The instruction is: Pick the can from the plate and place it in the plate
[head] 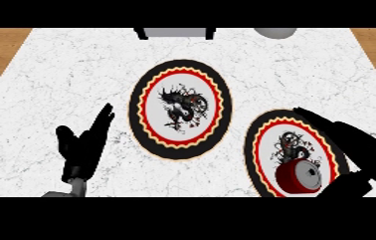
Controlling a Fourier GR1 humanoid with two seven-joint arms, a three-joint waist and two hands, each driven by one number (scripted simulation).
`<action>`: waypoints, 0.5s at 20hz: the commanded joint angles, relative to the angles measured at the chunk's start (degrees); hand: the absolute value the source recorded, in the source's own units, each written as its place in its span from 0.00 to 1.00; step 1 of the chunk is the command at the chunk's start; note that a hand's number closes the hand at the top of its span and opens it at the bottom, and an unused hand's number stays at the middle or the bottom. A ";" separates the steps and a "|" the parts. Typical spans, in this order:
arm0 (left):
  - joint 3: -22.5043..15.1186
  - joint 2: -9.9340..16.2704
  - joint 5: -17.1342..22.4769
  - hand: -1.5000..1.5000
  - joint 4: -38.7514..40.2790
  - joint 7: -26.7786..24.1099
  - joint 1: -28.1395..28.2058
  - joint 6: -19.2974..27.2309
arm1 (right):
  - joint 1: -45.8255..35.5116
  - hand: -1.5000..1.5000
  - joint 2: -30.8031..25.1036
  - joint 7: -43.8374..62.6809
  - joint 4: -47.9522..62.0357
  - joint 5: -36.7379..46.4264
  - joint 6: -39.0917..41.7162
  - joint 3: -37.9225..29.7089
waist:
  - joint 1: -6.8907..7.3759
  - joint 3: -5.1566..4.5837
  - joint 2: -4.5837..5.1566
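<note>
A red can [300, 175] lies on the right plate [266, 134], a black-rimmed round plate with a dragon print, at the lower right. A second plate [150, 87] of the same pattern sits in the middle of the white marble counter with nothing on it. My right hand [348, 143] is at the right plate's far-right side, fingers straight along the rim, with the thumb [345, 184] below the can; the can sits between thumb and fingers, not clasped. My left hand [84, 144] stands open at the lower left, fingers up, apart from both plates.
A dark-legged grey object [175, 33] stands at the counter's far edge, and a pale rounded object [276, 32] sits at the far right. Wooden floor [11, 45] shows past both side edges of the counter.
</note>
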 commanded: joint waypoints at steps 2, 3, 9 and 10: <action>0.56 -1.10 0.92 0.50 2.50 0.02 1.90 -2.11 | 2.92 0.00 2.27 -5.67 3.17 5.53 0.30 1.64 | -0.25 -0.39 0.35; -0.72 -2.19 -1.11 0.50 0.89 2.90 -0.15 0.12 | 2.21 0.00 4.56 -3.38 2.33 7.20 -0.46 3.56 | -0.24 -0.39 0.34; -0.38 -1.56 -1.42 0.50 -1.49 2.53 3.35 -0.83 | 4.37 1.00 4.10 -10.51 1.77 15.34 -0.07 8.42 | -0.10 -0.37 0.30; 1.11 -1.52 -0.01 0.50 1.75 2.00 0.74 -2.80 | 2.31 1.00 0.74 -12.51 3.27 13.04 3.08 3.89 | -0.26 -0.39 0.36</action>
